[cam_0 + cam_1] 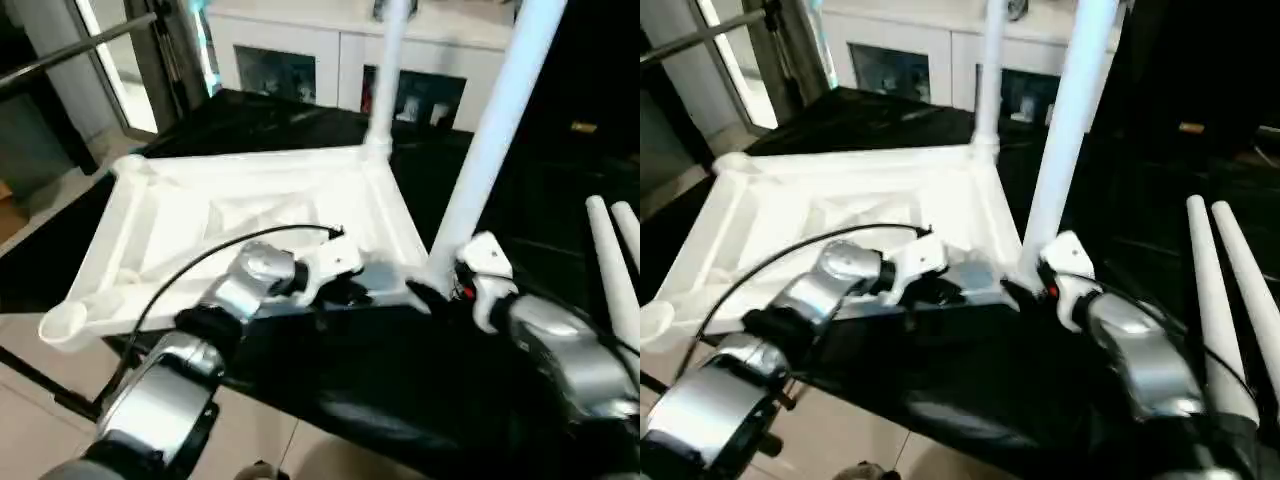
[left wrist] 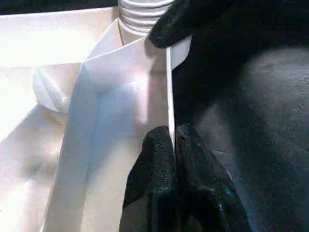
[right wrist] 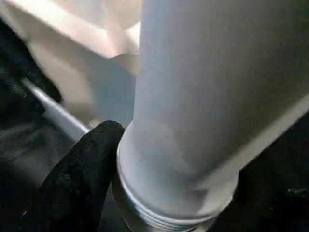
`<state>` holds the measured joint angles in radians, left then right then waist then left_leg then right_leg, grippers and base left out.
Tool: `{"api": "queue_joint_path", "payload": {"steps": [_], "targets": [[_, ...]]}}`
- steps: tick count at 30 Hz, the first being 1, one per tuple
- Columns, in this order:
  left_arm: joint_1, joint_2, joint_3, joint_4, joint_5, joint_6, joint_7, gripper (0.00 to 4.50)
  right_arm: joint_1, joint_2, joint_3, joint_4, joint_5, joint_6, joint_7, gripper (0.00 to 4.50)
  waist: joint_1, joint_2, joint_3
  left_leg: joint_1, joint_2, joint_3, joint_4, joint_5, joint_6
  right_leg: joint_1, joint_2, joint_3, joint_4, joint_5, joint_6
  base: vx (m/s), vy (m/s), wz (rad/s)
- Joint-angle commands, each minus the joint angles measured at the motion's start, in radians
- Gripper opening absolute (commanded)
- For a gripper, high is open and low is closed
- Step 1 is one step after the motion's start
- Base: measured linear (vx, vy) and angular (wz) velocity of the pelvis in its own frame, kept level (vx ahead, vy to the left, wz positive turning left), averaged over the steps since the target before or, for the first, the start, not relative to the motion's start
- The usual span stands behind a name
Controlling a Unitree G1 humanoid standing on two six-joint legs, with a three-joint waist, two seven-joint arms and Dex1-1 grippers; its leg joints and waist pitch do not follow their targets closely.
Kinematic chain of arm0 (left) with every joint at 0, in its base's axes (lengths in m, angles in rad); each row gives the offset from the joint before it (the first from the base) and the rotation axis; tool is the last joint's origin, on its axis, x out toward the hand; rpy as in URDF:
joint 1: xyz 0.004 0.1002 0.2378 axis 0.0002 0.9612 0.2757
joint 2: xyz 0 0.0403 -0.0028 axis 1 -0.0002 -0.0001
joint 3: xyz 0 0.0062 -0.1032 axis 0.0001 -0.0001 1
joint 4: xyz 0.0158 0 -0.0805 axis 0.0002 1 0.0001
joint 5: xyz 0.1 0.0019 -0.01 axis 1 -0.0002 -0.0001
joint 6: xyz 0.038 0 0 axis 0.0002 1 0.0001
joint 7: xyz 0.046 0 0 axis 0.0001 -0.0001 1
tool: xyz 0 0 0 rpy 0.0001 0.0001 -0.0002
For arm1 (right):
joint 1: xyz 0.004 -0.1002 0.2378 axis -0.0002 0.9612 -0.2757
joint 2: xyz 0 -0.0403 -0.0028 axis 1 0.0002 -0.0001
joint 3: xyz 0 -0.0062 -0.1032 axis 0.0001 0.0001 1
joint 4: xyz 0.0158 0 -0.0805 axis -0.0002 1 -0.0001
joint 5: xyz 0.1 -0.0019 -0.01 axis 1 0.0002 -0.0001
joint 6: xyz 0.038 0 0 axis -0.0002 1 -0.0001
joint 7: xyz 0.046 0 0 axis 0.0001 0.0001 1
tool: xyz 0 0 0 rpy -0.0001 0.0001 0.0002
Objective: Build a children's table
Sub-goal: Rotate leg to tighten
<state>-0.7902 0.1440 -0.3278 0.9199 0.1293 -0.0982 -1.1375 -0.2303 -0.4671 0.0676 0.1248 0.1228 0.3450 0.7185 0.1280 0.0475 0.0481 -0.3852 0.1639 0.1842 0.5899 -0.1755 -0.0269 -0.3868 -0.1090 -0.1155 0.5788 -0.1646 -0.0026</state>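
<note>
The white tabletop [image 1: 180, 230] lies upside down on a black surface, its ribbed underside facing up. One white leg [image 1: 388, 70] stands in the far right corner socket. A second leg [image 1: 495, 140] rises, slightly tilted, at the near right corner. My right gripper [image 1: 440, 290] is shut on this leg's base, and a black finger [image 3: 82, 174] presses beside the leg's threaded end [image 3: 159, 212]. My left gripper [image 1: 345, 292] is shut on the tabletop's thin near rim [image 2: 169, 87], close to that corner. Two loose legs [image 1: 1220, 290] lie at the right.
A white glass-door cabinet [image 1: 300, 55] stands behind the black surface. A metal bar [image 1: 70, 55] crosses the upper left by a doorway. The tabletop's near left corner socket [image 1: 62, 325] juts past the black surface's edge, above tiled floor [image 1: 40, 440].
</note>
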Motion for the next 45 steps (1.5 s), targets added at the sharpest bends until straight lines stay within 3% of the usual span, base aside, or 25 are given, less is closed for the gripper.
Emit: {"api": "queue_joint_path", "payload": {"steps": [1, 5, 7, 9, 11, 19, 22, 26, 28, 32, 34, 35, 36, 41, 45], "targets": [[-0.003, -0.004, -0.016, -0.048, -0.024, -0.037, -0.055, 0.00, 0.013, -0.013, 0.030, -0.035, 0.024, 0.005, 0.059, 3.48, 0.002, -0.011, -0.066, 0.020, 0.079, -0.030, -0.075, -0.260, 0.065, 0.049, -0.077, 0.060, -0.062, -0.208, -0.234, 0.000, 0.000, 0.00], [0.016, 0.035, -0.013, -0.084, -0.039, -0.035, -0.124, 0.00, 0.050, -0.070, 0.021, -0.089, 0.066, 0.016, 0.148, 3.48, 0.008, -0.010, -0.066, 0.019, 0.082, -0.030, -0.076, -0.261, 0.069, 0.050, -0.078, 0.062, -0.062, -0.213, -0.229, 0.000, 0.000, 0.00], [0.019, 0.043, -0.011, -0.088, -0.040, -0.036, -0.137, 0.00, 0.056, -0.075, 0.016, -0.098, 0.076, 0.020, 0.163, 3.22, 0.013, -0.007, -0.065, 0.021, 0.083, -0.030, -0.077, -0.267, 0.062, 0.046, -0.077, 0.061, -0.062, -0.220, -0.229, 0.000, 0.000, 0.00], [0.022, 0.049, -0.010, -0.089, -0.040, -0.038, -0.146, 0.00, 0.057, -0.074, 0.015, -0.105, 0.083, 0.025, 0.168, 3.22, 0.014, -0.006, -0.065, 0.021, 0.082, -0.031, -0.077, -0.274, 0.053, 0.045, -0.078, 0.061, -0.063, -0.235, -0.227, 0.000, 0.000, 0.00], [0.024, 0.051, -0.011, -0.093, -0.042, -0.035, -0.148, 0.00, 0.059, -0.070, 0.019, -0.109, 0.088, 0.027, 0.170, 2.88, 0.014, -0.007, -0.065, 0.022, 0.082, -0.031, -0.078, -0.280, 0.045, 0.044, -0.078, 0.061, -0.064, -0.240, -0.226, 0.000, 0.000, 0.00], [0.020, 0.028, 0.003, -0.081, -0.047, -0.017, -0.108, 0.00, 0.066, -0.025, 0.020, -0.111, 0.110, 0.045, 0.145, 2.72, 0.014, -0.008, -0.066, 0.020, 0.081, -0.031, -0.077, -0.264, 0.047, 0.045, -0.078, 0.061, -0.062, -0.224, -0.227, 0.000, 0.000, 0.00], [-0.020, -0.018, 0.028, -0.027, -0.020, 0.041, 0.040, 0.00, 0.039, 0.066, -0.008, -0.055, 0.078, 0.081, -0.019, 2.72, 0.009, -0.005, -0.063, 0.026, 0.079, -0.031, -0.080, -0.295, 0.026, 0.037, -0.076, 0.061, -0.069, -0.265, -0.222, 0.000, 0.000, 0.00], [-0.061, -0.067, 0.042, 0.018, 0.000, 0.095, 0.180, 0.00, -0.003, 0.161, -0.028, 0.022, 0.020, 0.104, -0.206, 2.72, 0.000, -0.005, -0.061, 0.026, 0.073, -0.038, -0.084, -0.331, -0.016, 0.038, -0.078, 0.058, -0.078, -0.346, -0.185, 0.000, 0.000, 0.00], [-0.086, -0.098, 0.046, 0.046, 0.013, 0.127, 0.265, 0.00, -0.035, 0.218, -0.042, 0.068, -0.004, 0.133, -0.312, 2.72, -0.001, -0.003, -0.060, 0.028, 0.072, -0.036, -0.083, -0.340, -0.015, 0.036, -0.078, 0.059, -0.083, -0.355, -0.176, 0.000, 0.000, 0.00], [-0.101, -0.138, 0.042, 0.058, 0.018, 0.138, 0.305, 0.00, -0.082, 0.290, -0.056, 0.123, -0.019, 0.154, -0.413, 2.72, -0.011, 0.000, -0.063, 0.025, 0.068, -0.038, -0.084, -0.328, -0.015, 0.037, -0.077, 0.057, -0.081, -0.333, -0.178, 0.000, 0.000, 0.00], [-0.102, -0.155, 0.037, 0.056, 0.018, 0.137, 0.304, 0.00, -0.098, 0.317, -0.057, 0.143, -0.018, 0.150, -0.436, 2.72, -0.014, 0.001, -0.063, 0.026, 0.070, -0.037, -0.084, -0.330, -0.014, 0.037, -0.076, 0.058, -0.082, -0.323, -0.177, 0.000, 0.000, 0.00], [-0.099, -0.167, 0.030, 0.050, 0.017, 0.133, 0.294, 0.00, -0.106, 0.335, -0.057, 0.151, -0.004, 0.144, -0.429, 3.28, -0.015, 0.002, -0.065, 0.024, 0.070, -0.037, -0.085, -0.329, -0.008, 0.040, -0.075, 0.058, -0.079, -0.302, -0.178, 0.000, 0.000, 0.00], [-0.095, -0.170, 0.026, 0.043, 0.016, 0.130, 0.280, 0.00, -0.108, 0.340, -0.057, 0.150, 0.006, 0.141, -0.419, 3.42, -0.015, 0.002, -0.064, 0.023, 0.070, -0.036, -0.085, -0.329, -0.005, 0.040, -0.075, 0.058, -0.079, -0.296, -0.178, 0.000, 0.000, 0.00], [-0.079, -0.159, 0.021, 0.024, 0.003, 0.111, 0.217, 0.00, -0.101, 0.322, -0.041, 0.123, -0.004, 0.139, -0.387, 3.70, -0.017, 0.004, -0.065, 0.021, 0.070, -0.036, -0.085, -0.317, 0.006, 0.043, -0.075, 0.058, -0.076, -0.273, -0.183, 0.000, 0.000, 0.00], [-0.025, -0.067, 0.006, -0.034, -0.023, 0.044, 0.041, 0.00, -0.056, 0.187, 0.003, 0.038, 0.003, 0.112, -0.190, 3.70, -0.013, 0.003, -0.067, 0.018, 0.073, -0.035, -0.083, -0.292, 0.026, 0.049, -0.076, 0.060, -0.070, -0.227, -0.187, 0.000, 0.000, 0.00]]}}
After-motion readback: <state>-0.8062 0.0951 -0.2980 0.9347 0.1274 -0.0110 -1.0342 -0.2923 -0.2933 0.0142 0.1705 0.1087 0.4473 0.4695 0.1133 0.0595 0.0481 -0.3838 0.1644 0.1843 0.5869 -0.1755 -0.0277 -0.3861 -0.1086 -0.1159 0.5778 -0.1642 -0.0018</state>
